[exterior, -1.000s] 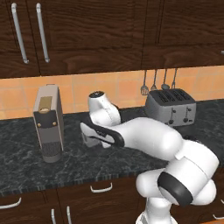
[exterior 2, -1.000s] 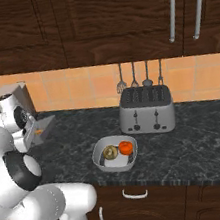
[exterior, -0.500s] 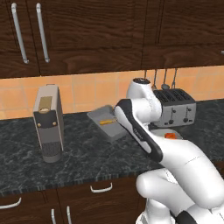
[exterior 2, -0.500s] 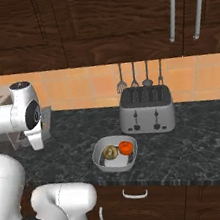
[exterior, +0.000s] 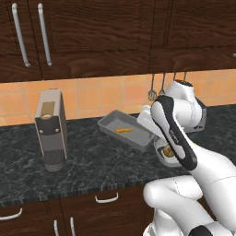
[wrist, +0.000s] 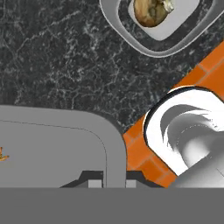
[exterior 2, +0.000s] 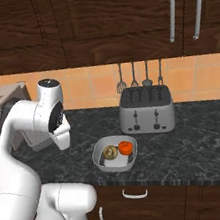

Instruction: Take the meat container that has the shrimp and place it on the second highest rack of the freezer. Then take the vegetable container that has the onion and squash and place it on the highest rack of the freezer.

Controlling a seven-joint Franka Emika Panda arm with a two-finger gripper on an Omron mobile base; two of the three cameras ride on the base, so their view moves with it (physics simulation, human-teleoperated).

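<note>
**Desk:** While the dark stone counter (exterior: 92,161) runs beneath brown wall cabinets (exterior: 92,32) and an orange tiled wall, what stands on it?

**Field:** A tall grey coffee machine (exterior: 50,129) at the left of the left base view, a silver toaster (exterior 2: 146,110) at the back in the right base view, and a pale rounded bowl (exterior 2: 115,154) in front of the toaster, with a brown onion and an orange piece inside.

**Desk:** And the meat container (exterior: 126,130)?

**Field:** Lifted off the counter and tilted, it hangs between the coffee machine and the white arm. A small orange shrimp (exterior: 121,130) lies on its floor.

**Desk:** How does the gripper (wrist: 107,183) stand to it?

**Field:** Its jaws are pinched narrow on the container's rim at the end nearest the arm; in the hand view one finger tip sits inside the wall, the other outside. The tray stretches away to the left there, the shrimp at the far left edge, the bowl well apart at the top.
</note>
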